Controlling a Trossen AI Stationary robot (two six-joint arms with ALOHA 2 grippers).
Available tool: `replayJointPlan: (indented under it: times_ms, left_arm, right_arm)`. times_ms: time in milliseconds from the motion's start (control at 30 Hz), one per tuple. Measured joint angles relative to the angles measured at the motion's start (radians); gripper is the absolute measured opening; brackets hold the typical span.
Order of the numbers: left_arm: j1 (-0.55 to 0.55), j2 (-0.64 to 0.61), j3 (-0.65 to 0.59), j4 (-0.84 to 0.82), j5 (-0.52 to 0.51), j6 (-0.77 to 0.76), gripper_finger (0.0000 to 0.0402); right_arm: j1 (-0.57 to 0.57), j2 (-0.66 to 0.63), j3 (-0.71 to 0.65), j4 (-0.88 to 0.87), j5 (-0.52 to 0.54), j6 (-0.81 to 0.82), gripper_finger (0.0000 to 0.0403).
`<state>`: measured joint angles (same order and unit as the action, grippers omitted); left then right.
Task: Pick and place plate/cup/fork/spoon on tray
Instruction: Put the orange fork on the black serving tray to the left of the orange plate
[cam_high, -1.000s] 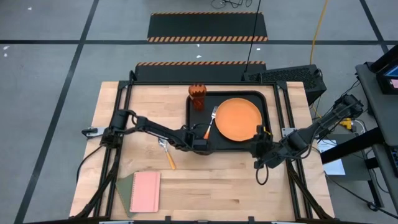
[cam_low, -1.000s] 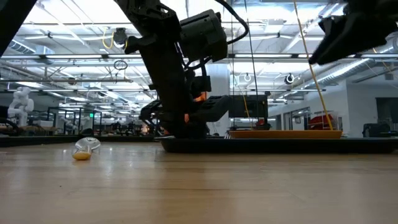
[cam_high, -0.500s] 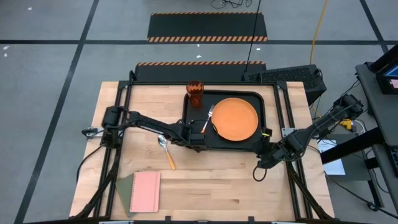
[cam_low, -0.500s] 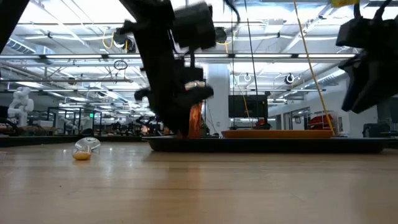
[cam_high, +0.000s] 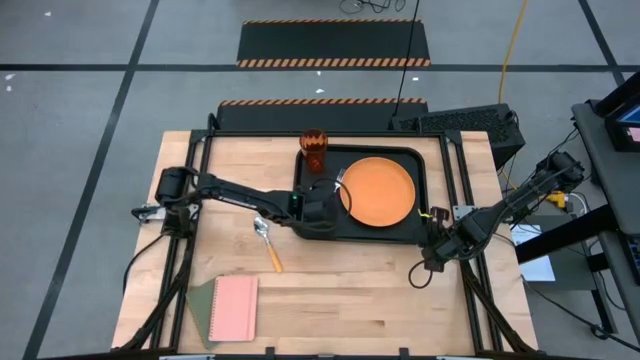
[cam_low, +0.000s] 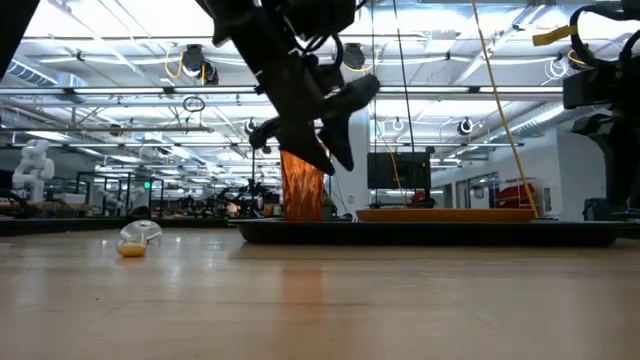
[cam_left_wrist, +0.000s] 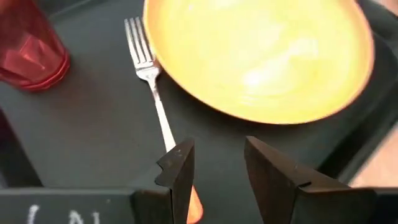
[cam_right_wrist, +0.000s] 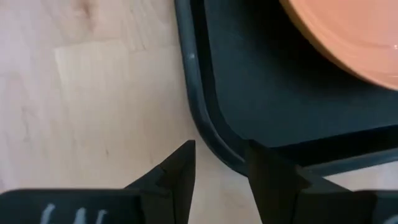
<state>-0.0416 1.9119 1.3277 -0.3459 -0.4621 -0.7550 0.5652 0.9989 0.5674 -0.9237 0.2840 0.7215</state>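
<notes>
**Fork Down, Spoon Next**

Now my left gripper (cam_left_wrist: 214, 171) hangs just above the big black rectangular tray (cam_high: 409, 232), fingers spread with nothing between them. The small fork with silver tines and an orange handle (cam_left_wrist: 151, 87) lies flat on the tray floor below me, just beside the round flat orange plate (cam_high: 378, 191), its handle end passing under my fingers. The translucent orange-amber plastic cup (cam_high: 313, 150) stands upright at the tray's far left corner.

That leaves 1 item out: the small spoon with a rounded silver bowl and a yellow-orange handle (cam_high: 268, 246), lying on the wooden table (cam_high: 350, 290) to the left of the tray. I judge the fork step finished, so my next move is to swing back over the table, line my fingers across the spoon's thin handle and come down low.

My right gripper (cam_right_wrist: 217, 171) waits, fingers apart and empty, above the tray's near right corner.
</notes>
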Motion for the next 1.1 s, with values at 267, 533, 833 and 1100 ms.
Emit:
replayJointPlan:
  times_ms: [267, 533, 833, 1100]
  left_arm:
    - [0.024, 0.075, 0.0, 0.006, 0.017, -0.05, 0.0147]
    - [0.044, 0.129, 0.001, 0.039, -0.04, -0.062, 0.0199]
    - [0.077, 0.164, 0.001, 0.074, -0.08, -0.076, 0.0225]
    - [0.081, 0.169, 0.001, 0.09, -0.089, -0.048, 0.0225]
  right_arm:
    - [0.0, 0.0, 0.0, 0.009, 0.03, -0.028, 0.013]
    - [0.0, 0.0, 0.0, 0.014, 0.03, -0.035, 0.013]
    - [0.0, -0.001, 0.0, 0.025, 0.033, -0.035, 0.013]
    - [0.0, -0.001, 0.0, 0.029, 0.054, -0.043, 0.013]
